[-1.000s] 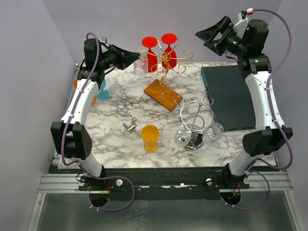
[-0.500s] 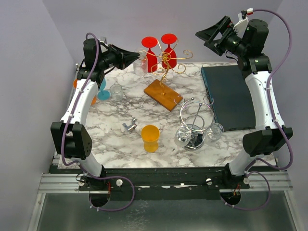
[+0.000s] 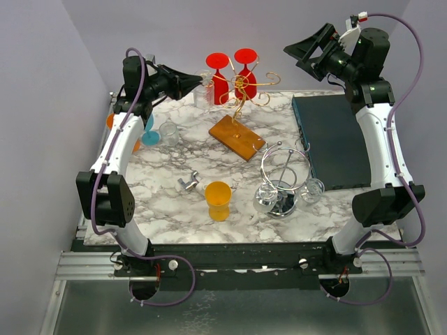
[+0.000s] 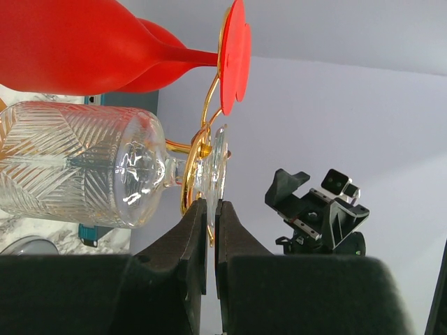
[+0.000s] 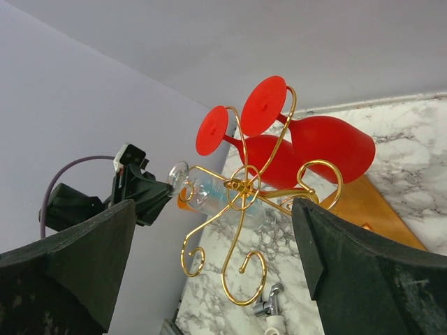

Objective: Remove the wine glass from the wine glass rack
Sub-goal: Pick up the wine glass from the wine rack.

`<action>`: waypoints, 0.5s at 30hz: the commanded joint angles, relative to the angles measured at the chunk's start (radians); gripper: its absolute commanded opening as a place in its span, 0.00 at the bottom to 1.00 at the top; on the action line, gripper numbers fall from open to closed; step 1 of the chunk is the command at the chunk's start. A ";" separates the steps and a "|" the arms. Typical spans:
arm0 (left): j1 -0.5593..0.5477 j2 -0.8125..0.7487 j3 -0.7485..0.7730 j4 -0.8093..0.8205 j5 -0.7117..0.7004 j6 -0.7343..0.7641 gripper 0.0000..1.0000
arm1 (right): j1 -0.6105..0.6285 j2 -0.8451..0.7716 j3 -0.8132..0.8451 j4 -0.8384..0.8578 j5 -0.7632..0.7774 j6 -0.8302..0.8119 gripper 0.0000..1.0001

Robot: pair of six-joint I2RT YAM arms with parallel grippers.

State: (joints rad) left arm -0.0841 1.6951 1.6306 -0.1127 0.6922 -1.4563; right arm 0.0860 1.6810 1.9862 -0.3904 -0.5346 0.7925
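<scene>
A gold wire wine glass rack point(image 3: 241, 87) stands on a wooden base point(image 3: 237, 136) at the back of the table. Two red wine glasses point(image 3: 220, 77) and one clear patterned wine glass point(image 3: 204, 94) hang from it. My left gripper point(image 3: 198, 84) is shut on the edge of the clear glass's round foot point(image 4: 215, 167). In the left wrist view my left gripper point(image 4: 211, 206) pinches that foot right beside the gold hook point(image 4: 199, 150). My right gripper point(image 3: 297, 52) is open and empty, high at the back right, away from the rack point(image 5: 244, 188).
A silver wire rack point(image 3: 283, 178) with a clear glass point(image 3: 312, 188) stands front right. An orange cup point(image 3: 218, 199) and a small metal piece point(image 3: 187, 183) lie near the front. A dark blue tray point(image 3: 335, 139) is right. A blue glass point(image 3: 149, 132) and a clear glass point(image 3: 168, 131) are left.
The left arm has shifted very slightly. Its gripper stays on the clear glass's foot. The right arm has not moved.
</scene>
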 commanded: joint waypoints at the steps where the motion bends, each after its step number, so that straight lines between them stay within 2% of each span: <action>1: 0.007 0.002 0.058 0.085 0.023 -0.026 0.00 | 0.004 -0.019 0.019 0.002 0.026 -0.019 1.00; 15: 0.000 0.053 0.121 0.086 0.038 -0.031 0.00 | 0.004 -0.017 0.024 0.003 0.027 -0.018 1.00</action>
State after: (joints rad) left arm -0.0845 1.7363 1.6867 -0.0982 0.7002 -1.4635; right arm 0.0860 1.6810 1.9862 -0.3904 -0.5282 0.7921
